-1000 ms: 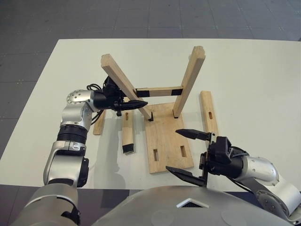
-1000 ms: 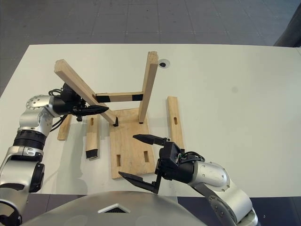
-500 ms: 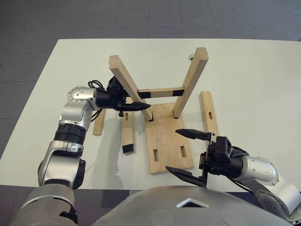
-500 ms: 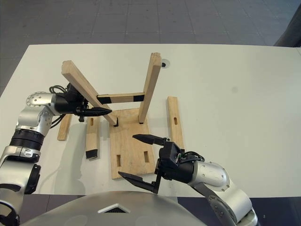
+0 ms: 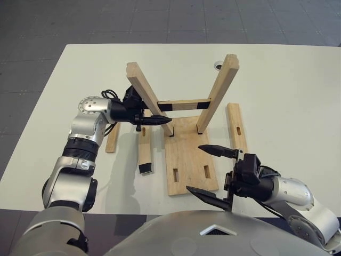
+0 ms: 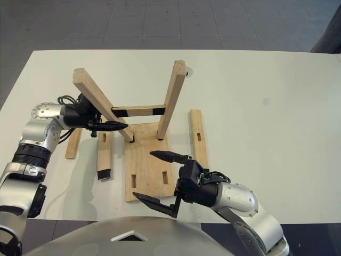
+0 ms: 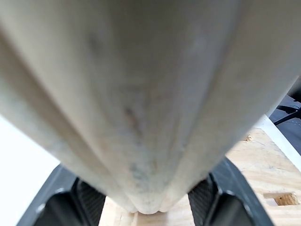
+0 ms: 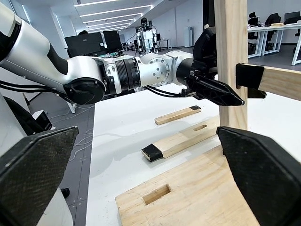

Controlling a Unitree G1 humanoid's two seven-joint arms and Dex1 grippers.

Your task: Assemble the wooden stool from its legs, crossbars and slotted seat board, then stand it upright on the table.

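The slotted seat board (image 5: 186,160) lies flat on the white table (image 5: 287,90). Two wooden legs stand in its far slots, joined by a crossbar (image 5: 184,104) with black ends. The left leg (image 5: 146,96) leans left; the right leg (image 5: 218,90) is nearly upright. My left gripper (image 5: 154,119) is shut on the left leg at mid height, and that leg (image 7: 141,94) looms between the pads in the left wrist view. My right gripper (image 5: 210,170) hangs open over the board's near right corner, holding nothing. The board (image 8: 197,202) and a leg (image 8: 230,61) appear ahead of it.
Loose parts lie on the table: a slotted piece (image 5: 235,128) right of the board, a black-ended piece (image 5: 144,152) left of it, and a short strip (image 5: 112,140) farther left. A round grommet (image 5: 218,65) sits near the far edge.
My left gripper has swung the left leg's top to the right, so the leg stands steeper and the frame has shifted right. The right gripper has barely moved.
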